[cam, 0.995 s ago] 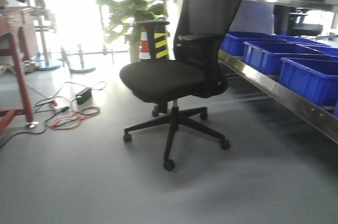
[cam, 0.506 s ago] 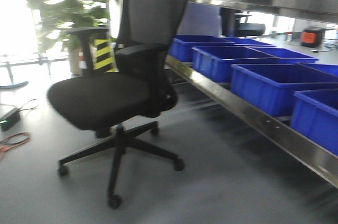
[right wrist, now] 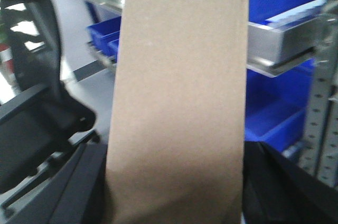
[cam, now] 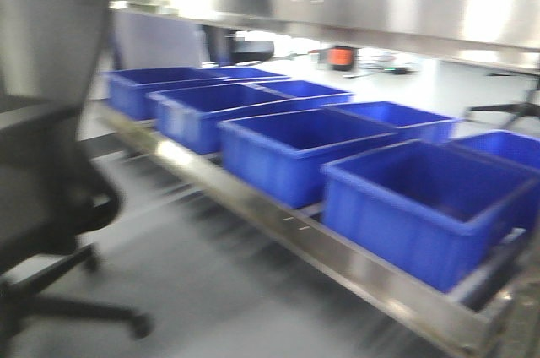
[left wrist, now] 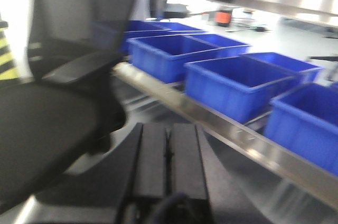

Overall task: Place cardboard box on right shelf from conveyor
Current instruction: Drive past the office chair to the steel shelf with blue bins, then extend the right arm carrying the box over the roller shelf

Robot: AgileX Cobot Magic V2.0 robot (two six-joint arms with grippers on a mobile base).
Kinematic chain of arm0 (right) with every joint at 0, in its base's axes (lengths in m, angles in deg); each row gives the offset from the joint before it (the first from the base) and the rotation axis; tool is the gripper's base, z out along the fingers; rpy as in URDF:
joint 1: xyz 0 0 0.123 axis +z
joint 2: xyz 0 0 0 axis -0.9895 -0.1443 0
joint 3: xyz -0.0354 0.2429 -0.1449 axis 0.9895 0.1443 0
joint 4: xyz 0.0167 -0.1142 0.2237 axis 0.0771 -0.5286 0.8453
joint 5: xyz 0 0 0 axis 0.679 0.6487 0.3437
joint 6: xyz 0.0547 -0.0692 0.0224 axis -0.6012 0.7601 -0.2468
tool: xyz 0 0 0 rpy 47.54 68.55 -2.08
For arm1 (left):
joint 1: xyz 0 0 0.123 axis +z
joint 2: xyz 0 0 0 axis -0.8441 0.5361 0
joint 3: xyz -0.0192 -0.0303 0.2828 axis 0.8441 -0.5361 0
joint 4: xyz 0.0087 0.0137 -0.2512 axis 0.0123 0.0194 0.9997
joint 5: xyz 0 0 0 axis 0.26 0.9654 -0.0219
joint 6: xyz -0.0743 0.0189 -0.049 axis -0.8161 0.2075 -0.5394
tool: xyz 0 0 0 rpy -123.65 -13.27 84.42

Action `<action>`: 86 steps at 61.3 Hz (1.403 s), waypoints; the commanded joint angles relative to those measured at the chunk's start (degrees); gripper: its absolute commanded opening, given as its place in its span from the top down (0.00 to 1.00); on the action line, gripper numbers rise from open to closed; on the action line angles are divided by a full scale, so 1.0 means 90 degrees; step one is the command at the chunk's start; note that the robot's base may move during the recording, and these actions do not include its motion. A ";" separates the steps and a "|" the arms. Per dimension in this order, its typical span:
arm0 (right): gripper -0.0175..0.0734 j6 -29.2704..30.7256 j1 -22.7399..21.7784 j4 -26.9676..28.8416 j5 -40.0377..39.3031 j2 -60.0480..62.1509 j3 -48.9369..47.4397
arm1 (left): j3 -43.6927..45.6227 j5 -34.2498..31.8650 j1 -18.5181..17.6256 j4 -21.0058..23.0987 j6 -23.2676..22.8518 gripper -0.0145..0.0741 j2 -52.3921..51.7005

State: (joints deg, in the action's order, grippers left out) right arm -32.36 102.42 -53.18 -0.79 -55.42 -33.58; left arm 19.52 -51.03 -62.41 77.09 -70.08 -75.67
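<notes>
The cardboard box (right wrist: 179, 97), a plain light-tan slab, stands upright and fills the middle of the right wrist view. My right gripper (right wrist: 174, 187) is shut on its lower part, one dark finger (right wrist: 79, 187) on each side. Behind the box runs the right shelf (right wrist: 274, 44), a steel lip with a thin flange below. The front view shows the same steel racking, with a tall upper lip (cam: 337, 12) and a lower rail (cam: 278, 235). My left gripper (left wrist: 168, 150) is shut with nothing in it, hanging above the floor. The conveyor is out of view.
Several blue bins (cam: 287, 151) sit in a row on the lower shelf (left wrist: 222, 123). A black office chair (cam: 42, 122) stands close on the left, also seen as the chair (left wrist: 53, 118) beside my left gripper. A perforated steel upright (right wrist: 322, 102) carries the shelves.
The front view has swung to the right: the chair slid from the middle to the left edge, and the racking with blue bins now fills the frame, blurred by motion.
</notes>
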 commanded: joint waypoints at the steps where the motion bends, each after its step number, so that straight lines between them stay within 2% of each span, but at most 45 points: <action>1: 0.64 0.0064 -0.0027 -0.0161 -0.0630 -0.0119 -0.0160 | -0.0063 -0.0564 -0.0042 0.0037 0.0001 0.97 -0.0102; 86: 0.64 0.0064 -0.0027 -0.0161 -0.0619 -0.0119 -0.0160 | -0.0063 -0.0564 -0.0042 0.0037 0.0001 0.97 -0.0102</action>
State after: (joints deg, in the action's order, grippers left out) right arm -32.36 102.42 -53.18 -0.70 -55.42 -33.58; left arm 19.52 -51.03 -62.41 77.09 -70.08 -75.67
